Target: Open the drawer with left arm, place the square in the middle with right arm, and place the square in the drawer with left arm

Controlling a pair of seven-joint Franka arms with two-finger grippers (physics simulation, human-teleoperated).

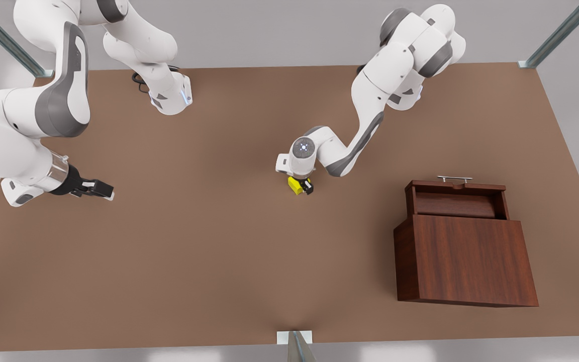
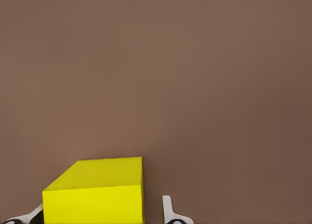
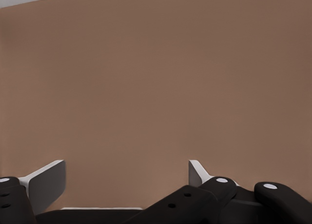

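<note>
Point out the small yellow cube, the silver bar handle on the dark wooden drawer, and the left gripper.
Small yellow cube [image 2: 93,204], left wrist view, front face.
Silver bar handle [image 1: 454,178], front view, middle of bar.
Left gripper [image 1: 301,186], front view, between fingertips.

a simulated robot test cell here, not a lived-in room: a plain matte brown tabletop [image 1: 219,261] sits against blank grey walls, with bare metal frame struts [image 1: 556,35] angling in at the corners. two white arms [image 1: 370,100] are bolted to the far edge, and a lone wooden cabinet [image 1: 465,259] is the only furniture.
</note>
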